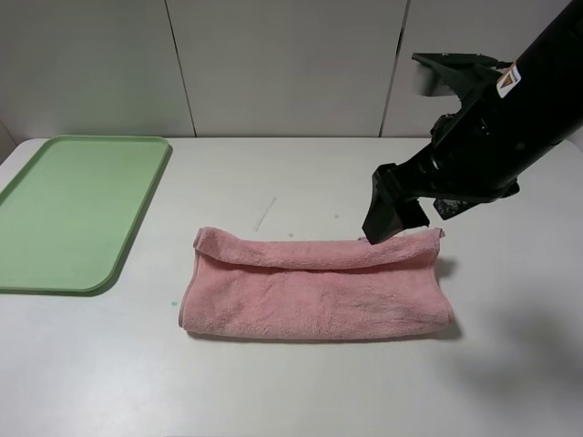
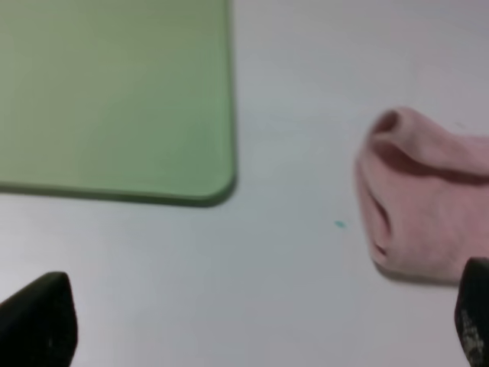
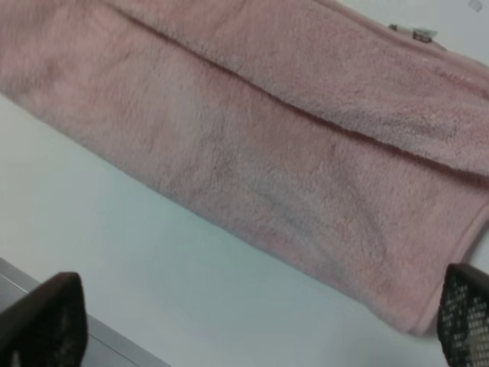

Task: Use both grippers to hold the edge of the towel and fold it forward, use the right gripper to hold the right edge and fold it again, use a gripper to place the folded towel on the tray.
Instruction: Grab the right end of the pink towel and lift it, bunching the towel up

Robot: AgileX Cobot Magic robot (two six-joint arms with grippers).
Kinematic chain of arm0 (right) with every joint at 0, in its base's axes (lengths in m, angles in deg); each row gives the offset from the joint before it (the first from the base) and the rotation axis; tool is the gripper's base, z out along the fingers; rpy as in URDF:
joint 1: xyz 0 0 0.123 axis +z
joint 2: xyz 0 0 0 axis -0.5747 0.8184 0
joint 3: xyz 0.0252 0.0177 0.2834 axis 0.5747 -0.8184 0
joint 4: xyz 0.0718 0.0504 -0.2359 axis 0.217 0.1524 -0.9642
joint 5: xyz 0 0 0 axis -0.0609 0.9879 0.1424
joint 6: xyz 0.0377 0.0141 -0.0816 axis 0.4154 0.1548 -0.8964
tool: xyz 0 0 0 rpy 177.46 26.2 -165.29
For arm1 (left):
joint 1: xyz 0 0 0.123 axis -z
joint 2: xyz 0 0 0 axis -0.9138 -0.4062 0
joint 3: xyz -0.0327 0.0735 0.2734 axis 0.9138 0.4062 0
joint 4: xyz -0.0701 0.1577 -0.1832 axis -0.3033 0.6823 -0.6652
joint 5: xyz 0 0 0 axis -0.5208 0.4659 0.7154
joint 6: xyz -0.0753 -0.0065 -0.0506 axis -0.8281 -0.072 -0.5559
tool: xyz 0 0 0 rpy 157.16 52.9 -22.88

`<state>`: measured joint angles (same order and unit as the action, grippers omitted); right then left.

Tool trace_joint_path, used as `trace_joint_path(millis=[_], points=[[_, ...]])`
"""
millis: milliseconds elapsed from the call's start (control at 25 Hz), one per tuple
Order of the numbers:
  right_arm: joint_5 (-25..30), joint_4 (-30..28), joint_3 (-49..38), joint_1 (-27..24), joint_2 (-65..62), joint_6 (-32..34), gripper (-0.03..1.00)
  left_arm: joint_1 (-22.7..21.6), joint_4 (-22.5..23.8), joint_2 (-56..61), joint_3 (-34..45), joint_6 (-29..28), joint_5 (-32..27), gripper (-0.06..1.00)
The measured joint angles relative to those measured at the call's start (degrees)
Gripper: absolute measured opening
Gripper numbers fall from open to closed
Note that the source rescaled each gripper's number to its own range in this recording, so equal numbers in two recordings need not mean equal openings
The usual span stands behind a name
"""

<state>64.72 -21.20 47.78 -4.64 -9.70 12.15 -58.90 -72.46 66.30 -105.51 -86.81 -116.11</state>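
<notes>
Hovering wide-jawed, the right end effector [image 1: 393, 226] overhangs the towel [image 1: 319, 289].

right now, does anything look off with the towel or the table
The towel lies folded, but its layers don't line up: a loose band runs along its far edge. A tiny green speck sits on the table near its left end.

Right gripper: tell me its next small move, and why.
Probably lower the right gripper onto the right edge of the towel and close on it. The towel already lies folded once on the table, and the gripper hangs open near its far right corner, holding nothing.
</notes>
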Motion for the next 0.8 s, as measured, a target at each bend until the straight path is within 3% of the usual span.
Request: trace_joint_path(millis=[160, 320, 800], points=[[0.0, 0.0, 0.0, 0.0, 0.0, 4.37, 1.0, -7.3, 0.0, 0.0, 0.0, 0.0, 0.05, 1.0], [-0.07, -0.56, 0.0, 0.0, 0.0, 6.42, 1.0, -11.35, 0.0, 0.0, 0.0, 0.0, 0.04, 1.0], [-4.05, -4.71, 0.0, 0.0, 1.87, 13.52, 1.0, -12.26, 0.0, 0.0, 0.0, 0.0, 0.04, 1.0]])
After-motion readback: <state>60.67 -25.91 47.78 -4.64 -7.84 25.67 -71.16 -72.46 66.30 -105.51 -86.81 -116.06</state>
